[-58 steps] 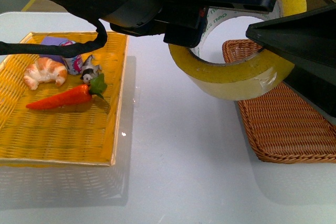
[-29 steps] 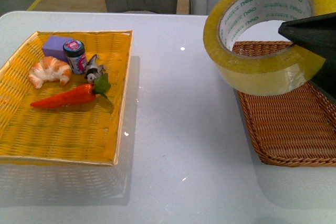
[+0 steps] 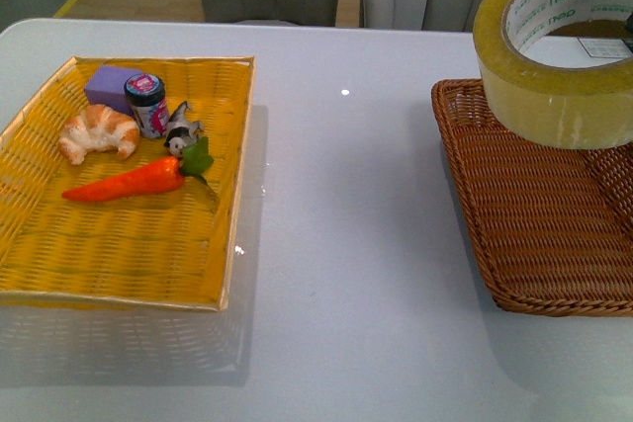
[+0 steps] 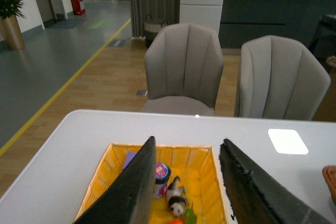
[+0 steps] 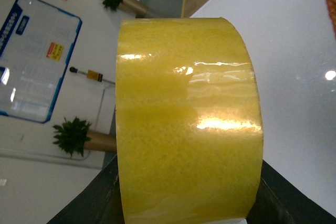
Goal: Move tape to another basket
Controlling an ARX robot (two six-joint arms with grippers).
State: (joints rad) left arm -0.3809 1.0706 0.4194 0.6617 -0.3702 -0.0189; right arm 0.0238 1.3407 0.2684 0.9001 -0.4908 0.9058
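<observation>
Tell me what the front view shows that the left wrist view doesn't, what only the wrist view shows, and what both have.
Only the front view shows the tape, hanging over the basket, and the croissant. Only the left wrist view shows the left end effector, open and empty, and a potted plant in the room beyond. Both show the yellow tray, the jar, the small toy and the purple block.
</observation>
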